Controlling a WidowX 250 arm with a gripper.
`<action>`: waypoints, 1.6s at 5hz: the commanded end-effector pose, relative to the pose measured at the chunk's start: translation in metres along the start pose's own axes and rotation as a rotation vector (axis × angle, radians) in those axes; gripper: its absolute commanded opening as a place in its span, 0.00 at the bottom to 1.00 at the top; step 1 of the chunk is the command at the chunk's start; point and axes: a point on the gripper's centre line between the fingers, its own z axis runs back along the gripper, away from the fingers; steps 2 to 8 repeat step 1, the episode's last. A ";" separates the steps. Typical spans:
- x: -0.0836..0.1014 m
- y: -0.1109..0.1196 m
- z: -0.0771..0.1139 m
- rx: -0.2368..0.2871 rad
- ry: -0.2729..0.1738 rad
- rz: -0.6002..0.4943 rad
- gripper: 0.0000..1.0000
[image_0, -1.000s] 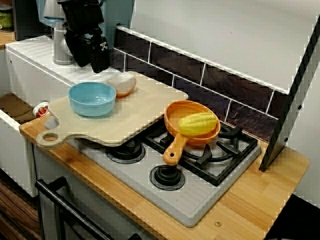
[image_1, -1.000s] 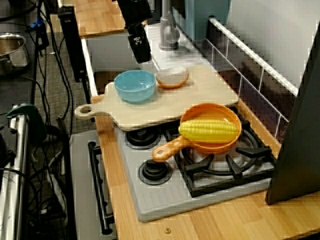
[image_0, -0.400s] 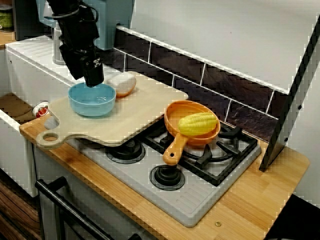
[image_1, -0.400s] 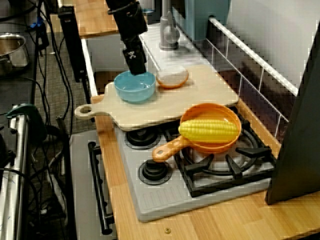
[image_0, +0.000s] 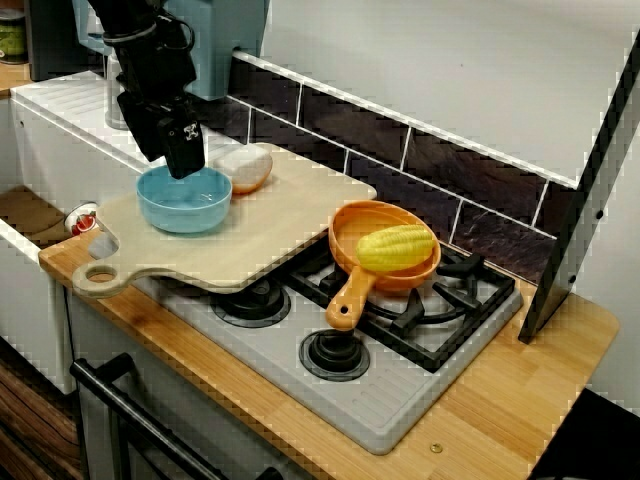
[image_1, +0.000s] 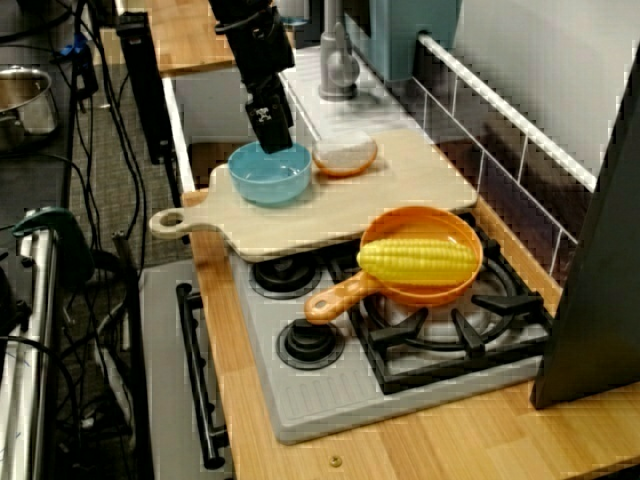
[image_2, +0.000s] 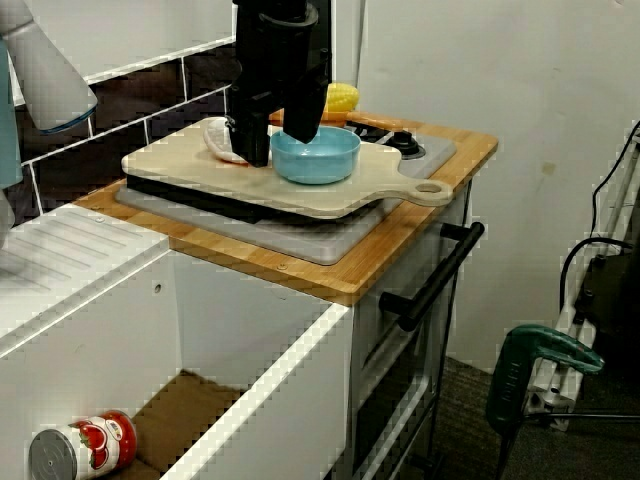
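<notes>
Observed chiefly from the view facing the tiled wall, left to right. A red-labelled tin (image_2: 85, 450) lies on its side in the white basin (image_2: 250, 330) off the worktop's (image_0: 500, 410) left edge.

The black gripper (image_0: 185, 168) hangs over the left end of the wooden cutting board (image_0: 270, 235). Its tips are at the rear rim of the blue bowl (image_0: 184, 205). The view from the basin side shows the fingers (image_2: 250, 140) parted, one outside the rim and one inside the bowl. The tool is released and grips nothing.

The bowl stands upright near the board's handle end. Just beside it, toward the board's rear edge, sits a small orange dish (image_0: 245, 168) holding something white.

The board overhangs the grey hob (image_0: 400, 385). To its right an orange pan (image_0: 352, 232) rests on the rear burner grate, carrying a yellow corn cob (image_0: 396, 247). The pan's handle points toward the hob's front edge.
</notes>
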 end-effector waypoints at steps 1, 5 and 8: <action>0.005 0.006 0.009 0.041 -0.044 -0.017 1.00; 0.005 0.006 0.009 0.041 -0.044 -0.017 1.00; 0.005 0.006 0.009 0.041 -0.044 -0.017 1.00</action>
